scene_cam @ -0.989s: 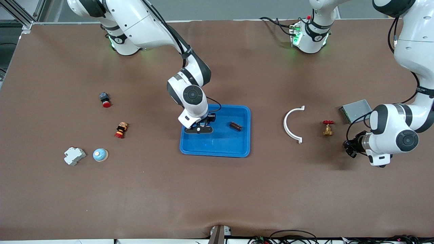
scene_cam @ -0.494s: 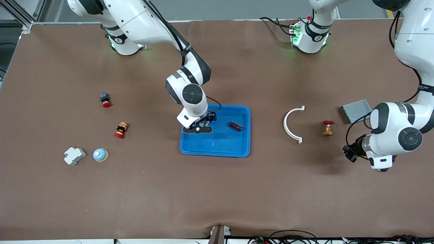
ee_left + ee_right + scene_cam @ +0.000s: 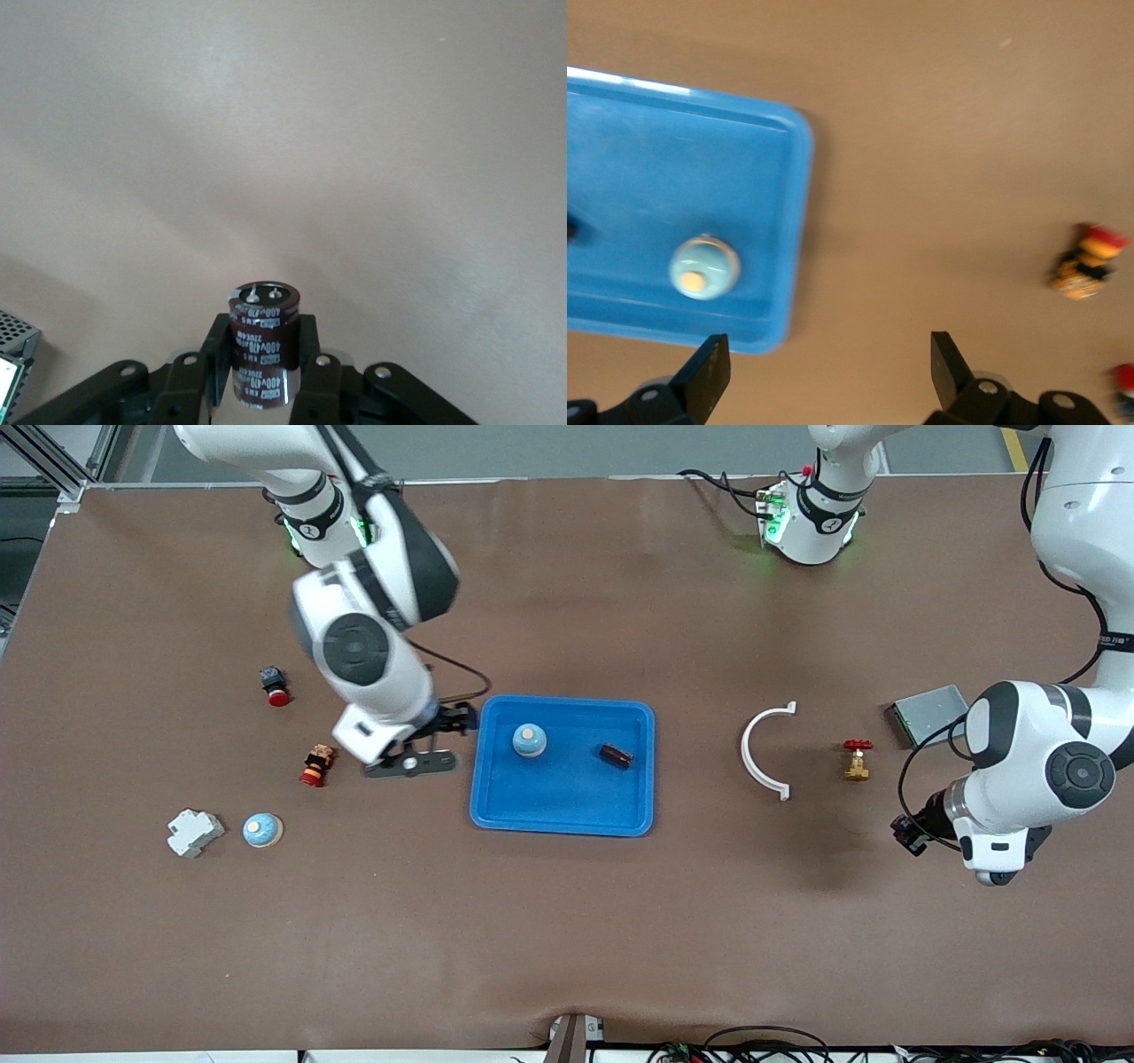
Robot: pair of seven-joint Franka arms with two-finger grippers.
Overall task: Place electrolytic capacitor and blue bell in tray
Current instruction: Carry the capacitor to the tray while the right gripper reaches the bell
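The blue bell (image 3: 529,740) stands upright in the bright-blue tray (image 3: 567,802), toward the right arm's end of it; the right wrist view shows the bell (image 3: 703,268) inside the tray's rim (image 3: 799,221). A dark brown cylinder (image 3: 617,755) lies in the tray beside it. My right gripper (image 3: 409,765) hangs open and empty over the table just off the tray, its gripper (image 3: 827,352) above bare mat. My left gripper (image 3: 263,343) is shut on the electrolytic capacitor (image 3: 263,310), a dark brown can with two pins, over bare table at the left arm's end (image 3: 910,834).
A white curved clip (image 3: 766,748), a brass valve with a red handle (image 3: 856,759) and a grey metal box (image 3: 928,714) lie toward the left arm's end. Toward the right arm's end are a red-button switch (image 3: 275,685), a toy figure (image 3: 317,764), a white breaker (image 3: 194,832) and another blue bell (image 3: 262,830).
My right gripper opened, left the blue bell in the tray, and rose away toward the right arm's end. My left arm lifted the capacitor off the table.
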